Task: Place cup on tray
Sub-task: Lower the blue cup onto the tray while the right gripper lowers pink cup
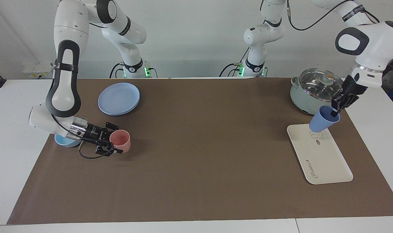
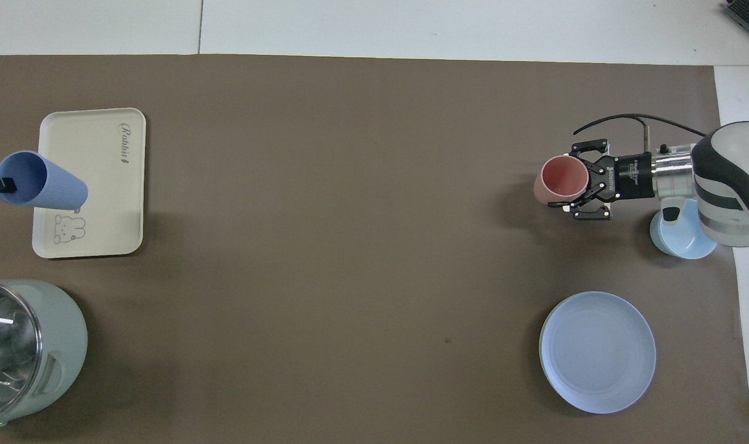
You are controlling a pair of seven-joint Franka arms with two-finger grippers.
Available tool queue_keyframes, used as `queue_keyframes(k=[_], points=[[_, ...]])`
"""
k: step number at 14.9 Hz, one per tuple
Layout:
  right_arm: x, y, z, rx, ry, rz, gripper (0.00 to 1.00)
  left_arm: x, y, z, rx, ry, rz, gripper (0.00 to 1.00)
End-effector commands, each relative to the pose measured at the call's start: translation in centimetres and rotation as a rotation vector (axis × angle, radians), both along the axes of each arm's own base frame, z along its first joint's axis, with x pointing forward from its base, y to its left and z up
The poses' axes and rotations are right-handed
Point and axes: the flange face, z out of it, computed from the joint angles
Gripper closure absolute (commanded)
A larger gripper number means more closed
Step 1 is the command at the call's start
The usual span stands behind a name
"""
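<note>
From the facing camera the left gripper [image 1: 336, 111] was clamped on the cup [image 1: 323, 120] rim, tilted over the tray [image 1: 322, 161] edge nearest the pot [image 1: 317, 92], while overhead the right gripper [image 2: 587, 179] pinched the pink cup [image 2: 559, 179], wide bare mat [image 2: 349, 216] between.

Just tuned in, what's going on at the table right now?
The left gripper holds the blue cup by its rim, tilted, in the air over the end of the tray nearest the robots, by the bear drawing; it is not set down yet. The right gripper grips the pink cup low over the brown mat, beside the light-blue bowl. The plate and lidded pot sit untouched.
</note>
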Motion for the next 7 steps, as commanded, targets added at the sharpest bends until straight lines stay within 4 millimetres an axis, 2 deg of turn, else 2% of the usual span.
queue_keyframes(k=[1, 2, 4, 7], points=[[-0.4, -1.1, -0.7, 0.020, -0.032, -0.022, 1.00, 0.7, 0.2, -4.5, -0.011, -0.052, -0.014, 1.00], [-0.4, -1.5, -0.7, 0.017, -0.033, -0.030, 1.00, 0.2, 0.6, -5.8, -0.020, -0.073, -0.011, 1.00], [-1.8, -2.0, -2.1, 0.000, -0.034, -0.039, 1.00, -0.1, 1.6, -8.0, -0.054, -0.096, -0.022, 1.00], [-1.8, -2.2, -2.0, -0.008, -0.078, -0.012, 1.00, -0.3, 1.9, -9.4, -0.051, -0.108, -0.049, 1.00]])
